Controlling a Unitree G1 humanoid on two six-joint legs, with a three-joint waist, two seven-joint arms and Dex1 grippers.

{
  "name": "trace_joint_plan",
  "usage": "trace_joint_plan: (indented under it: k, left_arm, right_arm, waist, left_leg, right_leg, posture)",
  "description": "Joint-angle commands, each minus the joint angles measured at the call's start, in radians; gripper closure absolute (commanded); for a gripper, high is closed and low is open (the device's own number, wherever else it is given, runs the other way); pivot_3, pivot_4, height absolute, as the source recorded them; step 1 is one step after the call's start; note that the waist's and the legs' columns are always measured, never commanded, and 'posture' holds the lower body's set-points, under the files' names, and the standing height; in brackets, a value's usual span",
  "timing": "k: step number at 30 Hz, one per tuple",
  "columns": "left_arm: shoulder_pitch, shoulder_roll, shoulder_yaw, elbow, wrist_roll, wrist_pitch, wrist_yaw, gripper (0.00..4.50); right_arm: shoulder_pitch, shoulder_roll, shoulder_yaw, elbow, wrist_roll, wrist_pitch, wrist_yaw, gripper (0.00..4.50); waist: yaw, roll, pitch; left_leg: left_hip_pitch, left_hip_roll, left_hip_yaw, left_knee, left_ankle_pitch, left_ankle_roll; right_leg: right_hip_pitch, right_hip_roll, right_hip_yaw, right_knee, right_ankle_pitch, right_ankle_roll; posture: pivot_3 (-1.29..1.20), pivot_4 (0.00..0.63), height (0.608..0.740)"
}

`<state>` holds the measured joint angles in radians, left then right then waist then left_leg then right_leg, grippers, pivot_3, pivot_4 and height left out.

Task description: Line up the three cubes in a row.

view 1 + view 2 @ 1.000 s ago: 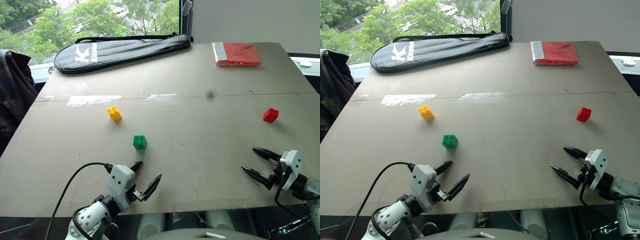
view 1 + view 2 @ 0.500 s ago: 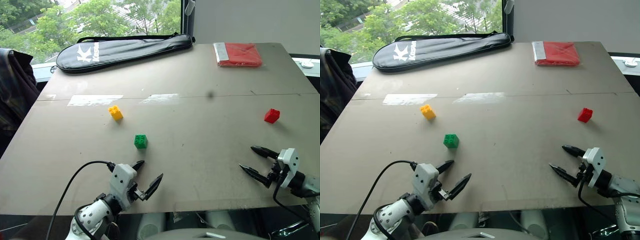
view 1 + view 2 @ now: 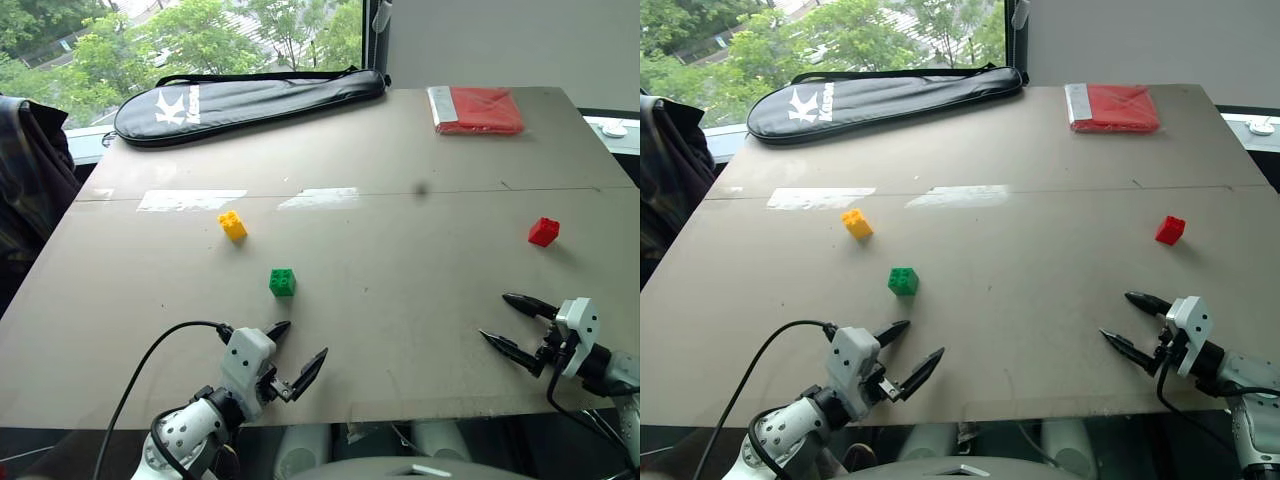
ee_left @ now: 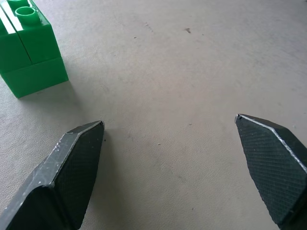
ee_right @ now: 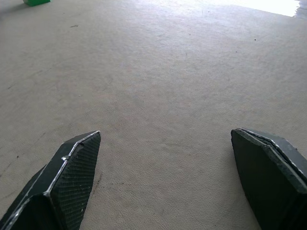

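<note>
Three studded cubes lie apart on the grey table (image 3: 400,150). The yellow cube (image 3: 232,225) sits left of centre, and the green cube (image 3: 282,282) lies nearer to me, just right of it. Far to the right rests the red cube (image 3: 543,231). My left gripper (image 3: 298,346) hovers open at the near edge, a short way in front of the green cube (image 4: 29,48), with nothing between its fingers. My right gripper (image 3: 507,320) is open and empty at the near right, the red cube a little beyond it.
A black racket bag (image 3: 250,98) lies along the far left edge. A flat red folded packet (image 3: 477,109) rests at the far right corner. A dark garment (image 3: 30,180) hangs off the table's left side. The near table edge runs just below both grippers.
</note>
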<state>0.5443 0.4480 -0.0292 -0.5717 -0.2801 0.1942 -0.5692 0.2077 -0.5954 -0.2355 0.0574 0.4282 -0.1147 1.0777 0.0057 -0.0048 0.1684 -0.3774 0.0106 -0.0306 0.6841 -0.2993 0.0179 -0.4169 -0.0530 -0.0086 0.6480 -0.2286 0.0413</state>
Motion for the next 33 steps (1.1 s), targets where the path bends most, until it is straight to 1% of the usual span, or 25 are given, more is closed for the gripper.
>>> trace_joint_plan:
  k: [1, 5, 7, 9, 12, 14, 17, 19, 22, 27, 29, 30, 31, 33]
  left_arm:
    - [0.001, 0.010, -0.018, -0.018, -0.025, 0.014, -0.025, 0.02]
    - [-0.017, 0.042, -0.015, -0.047, -0.041, 0.041, -0.053, 0.02]
    - [-0.054, 0.062, -0.013, -0.073, -0.071, 0.080, -0.066, 0.02]
    - [-0.121, 0.082, -0.018, -0.099, -0.115, 0.136, -0.084, 0.02]
    - [-0.236, 0.111, -0.049, -0.103, -0.132, 0.203, -0.109, 0.02]
    - [-0.316, 0.131, -0.076, -0.103, -0.129, 0.248, -0.120, 0.02]
    - [-0.420, 0.148, -0.106, -0.114, -0.136, 0.316, -0.120, 0.02]
    - [-0.482, 0.139, -0.117, -0.125, -0.156, 0.361, -0.109, 0.02]
    - [-0.585, 0.145, -0.145, -0.136, -0.146, 0.414, -0.106, 0.02]
    - [-0.667, 0.151, -0.152, -0.147, -0.152, 0.454, -0.105, 0.02]
    - [-0.687, 0.150, -0.148, -0.150, -0.157, 0.456, -0.108, 0.02]
    - [-0.693, 0.151, -0.145, -0.152, -0.159, 0.459, -0.109, 0.00]
    - [-0.700, 0.152, -0.140, -0.154, -0.166, 0.463, -0.111, 0.00]
    - [-0.713, 0.160, -0.133, -0.160, -0.179, 0.471, -0.118, 0.00]
  right_arm:
    - [0.010, -0.004, -0.041, -0.035, 0.020, 0.013, -0.036, 0.00]
    - [-0.005, 0.031, -0.092, -0.076, 0.041, 0.080, -0.179, 0.00]
    - [-0.017, 0.041, -0.123, -0.101, 0.057, 0.123, -0.247, 0.00]
    - [-0.053, 0.051, -0.158, -0.123, 0.066, 0.189, -0.357, 0.00]
    - [-0.140, 0.070, -0.158, -0.138, -0.006, 0.321, -0.576, 0.00]
    - [-0.209, 0.084, -0.150, -0.122, -0.047, 0.376, -0.687, 0.00]
    - [-0.313, 0.115, -0.164, -0.075, -0.065, 0.443, -0.809, 0.00]
    - [-0.360, 0.123, -0.156, -0.039, -0.080, 0.456, -0.833, 0.00]
    - [-0.445, 0.141, -0.116, 0.039, -0.104, 0.441, -0.838, 0.00]
    - [-0.538, 0.186, -0.121, 0.128, -0.139, 0.425, -0.921, 0.00]
    - [-0.548, 0.191, -0.114, 0.139, -0.147, 0.416, -0.924, 0.00]
    - [-0.549, 0.192, -0.110, 0.141, -0.151, 0.410, -0.923, 0.55]
    - [-0.550, 0.197, -0.110, 0.140, -0.151, 0.407, -0.925, 0.87]
    - [-0.549, 0.203, -0.107, 0.138, -0.160, 0.396, -0.933, 1.84]
  waist:
    - [0.004, 0.000, 0.000]
    - [0.007, 0.000, 0.000]
    - [0.007, 0.001, 0.000]
    - [0.007, 0.000, 0.000]
    - [0.007, 0.000, 0.000]
    - [0.004, 0.000, 0.000]
    - [-0.001, 0.000, 0.000]
    - [-0.002, 0.000, 0.000]
    - [-0.002, 0.000, 0.000]
    - [-0.016, 0.000, 0.000]
    - [-0.017, 0.000, 0.000]
    - [-0.017, 0.000, 0.000]
    - [-0.017, 0.000, 0.000]
    - [-0.018, 0.000, 0.000]
  left_leg:
    - [0.000, 0.000, 0.000, 0.000, 0.000, 0.000]
    - [0.000, 0.000, 0.000, 0.001, 0.000, 0.000]
    - [0.000, 0.000, 0.000, 0.001, 0.000, 0.000]
    - [0.000, 0.000, 0.001, 0.002, 0.000, 0.000]
    - [0.000, -0.001, 0.001, 0.005, 0.000, 0.000]
    - [0.000, -0.002, 0.002, 0.005, 0.001, 0.000]
    - [0.001, -0.002, 0.005, 0.005, 0.001, -0.001]
    - [0.001, -0.002, 0.005, 0.005, 0.001, -0.001]
    - [-0.001, -0.002, 0.004, 0.005, 0.001, -0.001]
    - [-0.001, -0.002, 0.005, 0.004, 0.001, -0.001]
    - [-0.002, -0.003, 0.005, 0.004, 0.001, -0.001]
    - [-0.002, -0.003, 0.005, 0.004, 0.001, -0.001]
    - [-0.002, -0.003, 0.005, 0.004, 0.001, -0.001]
    - [-0.002, -0.003, 0.005, 0.004, 0.001, -0.001]
  right_leg:
    - [0.000, 0.000, 0.000, 0.000, 0.000, 0.000]
    - [0.000, 0.000, 0.000, 0.002, 0.000, 0.000]
    - [0.000, 0.000, 0.001, 0.003, 0.000, 0.000]
    - [0.000, 0.000, 0.000, 0.005, 0.000, 0.000]
    - [-0.001, 0.000, 0.001, 0.010, 0.000, 0.000]
    - [0.000, 0.001, 0.003, 0.012, 0.000, 0.000]
    - [-0.001, 0.002, 0.003, 0.013, 0.000, -0.001]
    - [-0.004, 0.003, 0.003, 0.014, 0.002, -0.004]
    - [-0.005, 0.003, 0.002, 0.013, 0.005, -0.001]
    - [-0.005, 0.003, 0.003, 0.012, 0.005, -0.001]
    - [-0.005, 0.003, 0.003, 0.012, 0.005, -0.001]
    - [-0.005, 0.003, 0.003, 0.012, 0.005, -0.001]
    - [-0.006, 0.003, 0.003, 0.012, 0.005, -0.001]
    - [-0.006, 0.002, 0.003, 0.012, 0.005, -0.001]
  posture:
    - [0.00, 0.150, 0.700]
    - [0.00, 0.150, 0.700]
    - [0.00, 0.150, 0.700]
    - [0.00, 0.150, 0.700]
    - [0.00, 0.150, 0.700]
    - [0.00, 0.150, 0.700]
    - [0.00, 0.150, 0.700]
    - [0.00, 0.150, 0.700]
    - [0.00, 0.150, 0.700]
    - [0.00, 0.150, 0.700]
    - [0.00, 0.150, 0.700]
    - [0.00, 0.150, 0.700]
    - [0.00, 0.150, 0.700]
    - [0.00, 0.150, 0.700]
